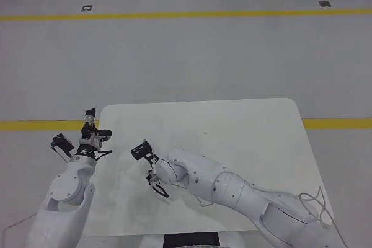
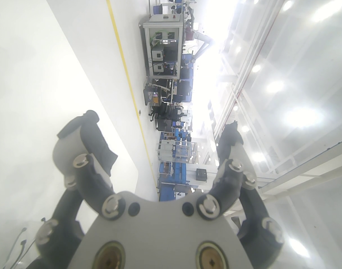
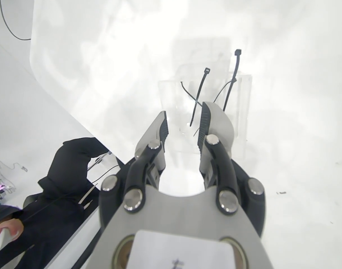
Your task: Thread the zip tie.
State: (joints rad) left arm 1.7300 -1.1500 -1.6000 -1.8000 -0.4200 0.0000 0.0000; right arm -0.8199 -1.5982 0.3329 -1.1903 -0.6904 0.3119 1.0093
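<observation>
Several black zip ties [image 3: 201,90] stand upright in a small clear holder [image 3: 244,107] on the white table [image 3: 131,29]; the tallest zip tie [image 3: 236,68] leans at the holder's far side. My right gripper [image 3: 184,110] is open and empty, just short of the holder, with one fingertip [image 3: 206,113] beside a tie. In the top view the right gripper [image 1: 152,168] hovers over the table's near-left part. My left gripper [image 2: 159,121] is wide open and empty at the table's left edge [image 1: 97,123], aimed away from the ties.
The white table [image 1: 235,136] is bare across its middle and right. A yellow floor line [image 1: 335,123] runs behind the table. A thin cable [image 3: 8,26] lies on the floor beyond the table's rounded corner.
</observation>
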